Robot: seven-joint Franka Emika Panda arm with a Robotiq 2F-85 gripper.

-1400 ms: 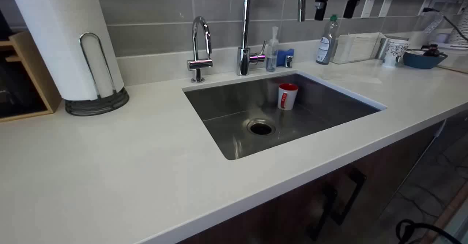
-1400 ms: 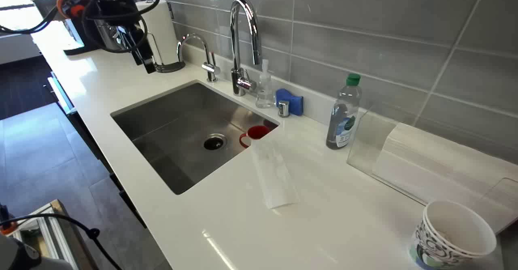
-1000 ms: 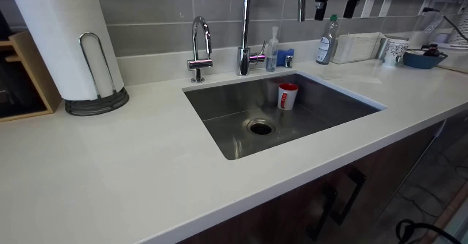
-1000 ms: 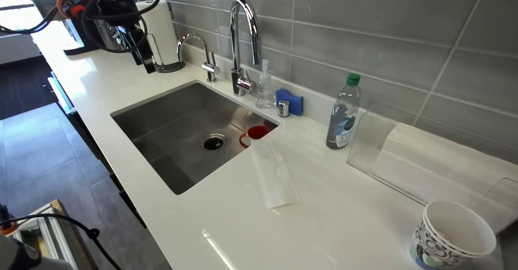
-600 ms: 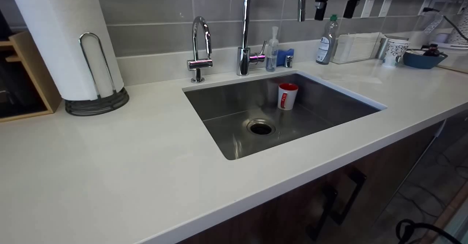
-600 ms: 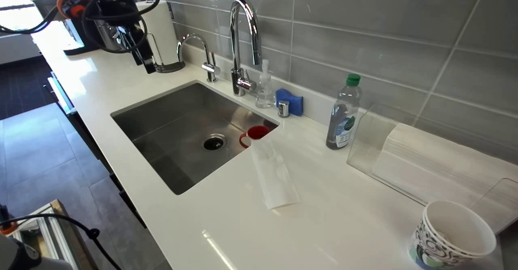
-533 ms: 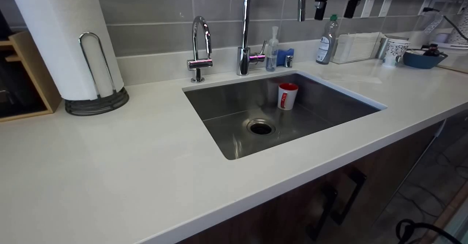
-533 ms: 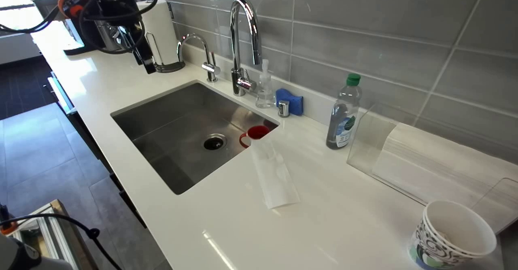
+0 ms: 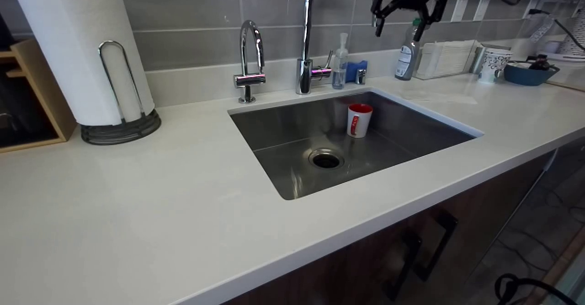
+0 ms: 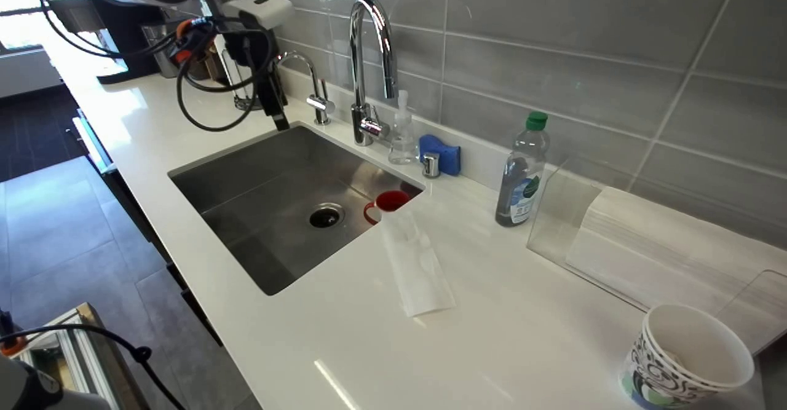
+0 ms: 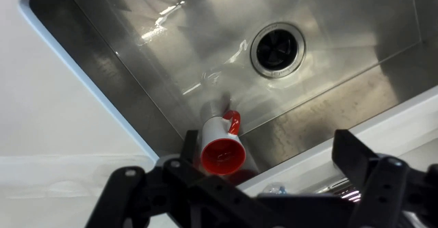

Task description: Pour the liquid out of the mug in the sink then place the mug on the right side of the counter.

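Note:
The mug (image 9: 359, 121), white outside with a red inside and handle, stands upright in the far corner of the steel sink (image 9: 292, 172). The wrist view looks down into its red opening (image 11: 223, 157); a glint shows there, but I cannot tell how much liquid it holds. My gripper (image 9: 399, 34) hangs high above the sink, near the faucet. In the wrist view the gripper (image 11: 266, 135) is spread wide with nothing between its fingers; the mug appears below, close to the left-hand finger (image 11: 190, 145). The off-white counter (image 9: 183, 204) surrounds the sink.
The tall faucet (image 9: 307, 30) and a small tap (image 9: 247, 62) rise behind the sink. Beside them stand a soap dispenser (image 9: 340, 62), a blue sponge (image 9: 355, 71) and a green-capped bottle (image 9: 404, 62). Paper cups (image 10: 682, 361) and a flat napkin (image 10: 415, 268) are on the counter.
My arm has swung closer to the sink and faucet, and the gripper has turned, its jaws still apart. The mug stays where it was.

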